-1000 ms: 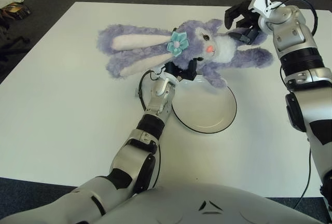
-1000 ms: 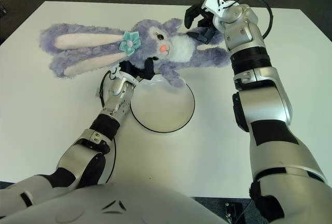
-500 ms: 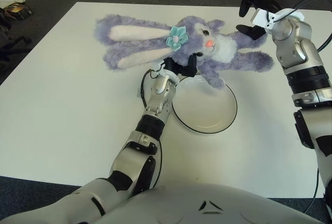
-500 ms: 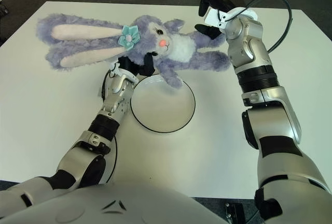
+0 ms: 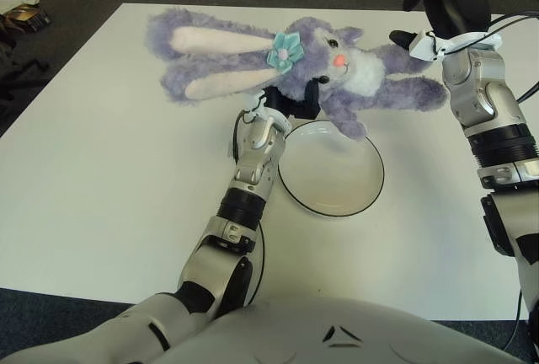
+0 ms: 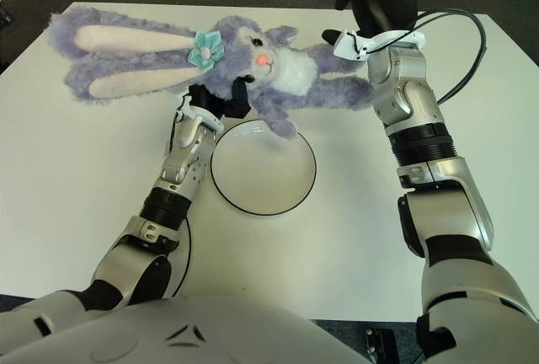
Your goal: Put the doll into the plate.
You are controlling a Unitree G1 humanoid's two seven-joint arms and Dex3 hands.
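A purple plush rabbit doll (image 5: 362, 73) with long white-lined ears (image 5: 210, 52) and a teal flower stretches across the far side of the white table (image 5: 101, 179). My left hand (image 5: 290, 104) is curled on the doll from below, under its head. One plush limb (image 5: 347, 124) hangs over the far rim of the round white plate (image 5: 333, 180), which has a dark edge and holds nothing. My right hand (image 5: 445, 6) is raised at the far right, just past the doll's body, fingers relaxed and apart from the plush.
A black cable (image 6: 467, 52) loops beside my right forearm. The table's far edge runs just behind the doll, with dark floor beyond and some clutter (image 5: 21, 17) at the far left.
My right hand has let go of the doll's body and lifted up and back. My left hand has carried the doll slightly farther away and to the left.
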